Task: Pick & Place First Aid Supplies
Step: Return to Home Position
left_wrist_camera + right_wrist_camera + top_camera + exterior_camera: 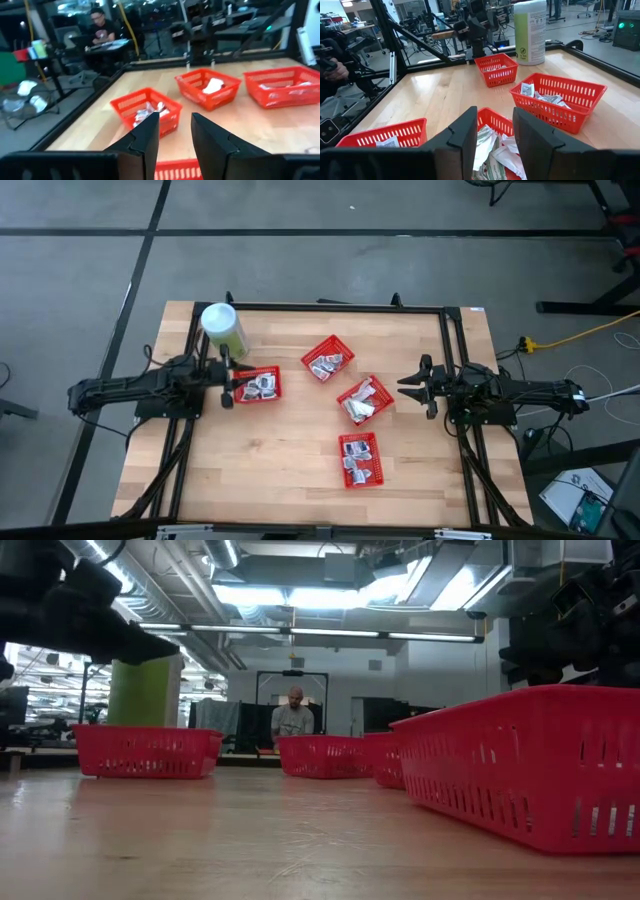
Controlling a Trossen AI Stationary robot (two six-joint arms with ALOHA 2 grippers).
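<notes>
We see both arms stretched low, facing each other; left gripper (230, 388) and right gripper (405, 387) apparently slightly parted

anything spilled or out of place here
Nothing spilled: no packets on the bare table; those visible sit inside the four baskets. The baskets lie at mixed angles, the two middle ones diagonal. Canister upright near the left gripper; right gripper opposite.

One pale-green canister (222, 328). Four red mesh baskets: the first basket (276, 385) just beside the canister, the second basket (320, 344) near it, the third basket (354, 386) farther off, the fourth basket (343, 460) farthest. All four hold first aid packets (258, 388), heaped beyond counting.
</notes>
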